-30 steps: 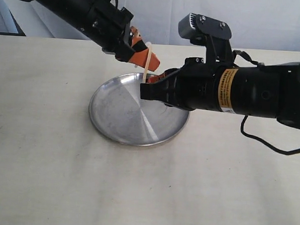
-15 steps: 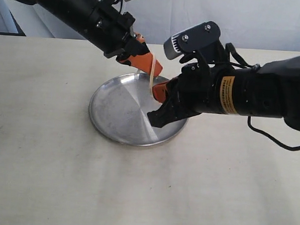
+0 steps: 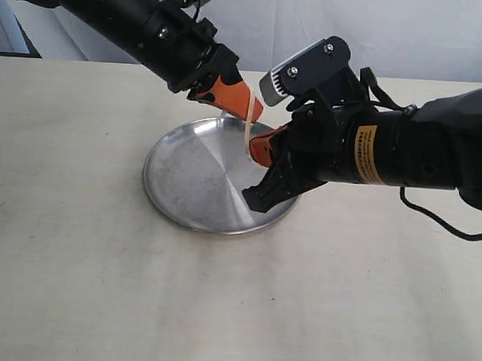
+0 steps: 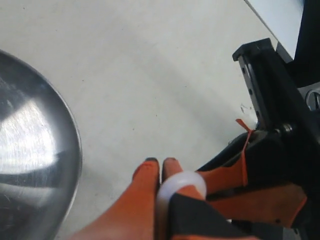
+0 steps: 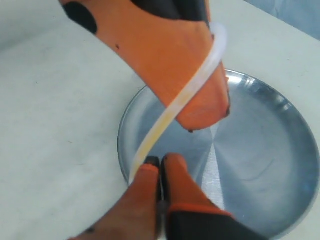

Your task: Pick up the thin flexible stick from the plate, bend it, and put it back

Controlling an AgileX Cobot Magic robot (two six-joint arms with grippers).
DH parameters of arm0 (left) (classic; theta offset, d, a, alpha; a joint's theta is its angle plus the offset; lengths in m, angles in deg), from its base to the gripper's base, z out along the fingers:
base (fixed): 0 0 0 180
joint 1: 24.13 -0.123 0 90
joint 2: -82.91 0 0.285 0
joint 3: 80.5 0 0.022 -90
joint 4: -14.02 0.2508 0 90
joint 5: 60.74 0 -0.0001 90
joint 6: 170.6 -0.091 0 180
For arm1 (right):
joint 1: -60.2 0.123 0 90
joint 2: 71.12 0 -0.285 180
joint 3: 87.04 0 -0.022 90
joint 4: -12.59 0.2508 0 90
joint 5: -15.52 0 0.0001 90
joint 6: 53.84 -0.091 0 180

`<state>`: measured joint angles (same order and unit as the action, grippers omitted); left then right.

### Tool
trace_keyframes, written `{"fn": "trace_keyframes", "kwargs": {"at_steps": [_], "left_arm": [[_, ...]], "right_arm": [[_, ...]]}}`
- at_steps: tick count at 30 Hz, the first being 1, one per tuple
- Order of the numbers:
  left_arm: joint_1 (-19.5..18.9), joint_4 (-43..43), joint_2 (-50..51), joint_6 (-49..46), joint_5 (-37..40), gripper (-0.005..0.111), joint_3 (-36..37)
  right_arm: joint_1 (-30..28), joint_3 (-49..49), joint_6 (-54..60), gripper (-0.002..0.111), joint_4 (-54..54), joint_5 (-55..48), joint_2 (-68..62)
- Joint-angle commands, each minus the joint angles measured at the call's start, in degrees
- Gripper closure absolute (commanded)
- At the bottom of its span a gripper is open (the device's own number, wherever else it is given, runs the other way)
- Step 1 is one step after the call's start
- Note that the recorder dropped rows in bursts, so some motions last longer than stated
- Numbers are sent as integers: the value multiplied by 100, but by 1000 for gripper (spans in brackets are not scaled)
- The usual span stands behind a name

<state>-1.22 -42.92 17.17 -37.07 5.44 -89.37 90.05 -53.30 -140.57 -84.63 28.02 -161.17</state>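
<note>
The thin flexible stick [image 3: 249, 129] hangs above the silver plate [image 3: 185, 178], curved between both grippers. My left gripper [image 3: 254, 111] comes in from the back left, and its orange fingers are shut on the stick's upper end. Just below it, over the plate's right side, my right gripper [image 3: 254, 153] is shut on the lower end. In the left wrist view the stick [image 4: 181, 180] arcs as a pale loop beside the closed left gripper [image 4: 160, 162]. The right wrist view shows the stick [image 5: 185, 97] sweeping from the left fingers [image 5: 175, 60] down to the right gripper [image 5: 160, 161].
The plate [image 5: 270, 150] lies on a pale cloth-covered table [image 3: 100, 286]. A white backdrop [image 3: 391, 35] stands behind the table's far edge. The right arm's black body [image 3: 402, 147] reaches in from the right, with a cable [image 3: 431, 221] trailing under it.
The left gripper has moved right and down toward the right one. The right gripper has rolled and tipped downward. The stick between them now curves more.
</note>
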Motion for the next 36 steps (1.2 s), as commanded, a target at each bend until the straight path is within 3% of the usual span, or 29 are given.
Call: {"fn": "trace_keyframes", "kwargs": {"at_steps": [1,14,36], "left_arm": [[3,-902,-46,518,-448,107,-72],[3,-1707,88,927,-475,107,-72],[3,-3816,434,1271,272,107,-72]], "right_arm": [[58,89,168,109,-273,292,-34],[58,89,323,109,-273,12,-34],[58,89,449,109,-273,-862,-34]]}}
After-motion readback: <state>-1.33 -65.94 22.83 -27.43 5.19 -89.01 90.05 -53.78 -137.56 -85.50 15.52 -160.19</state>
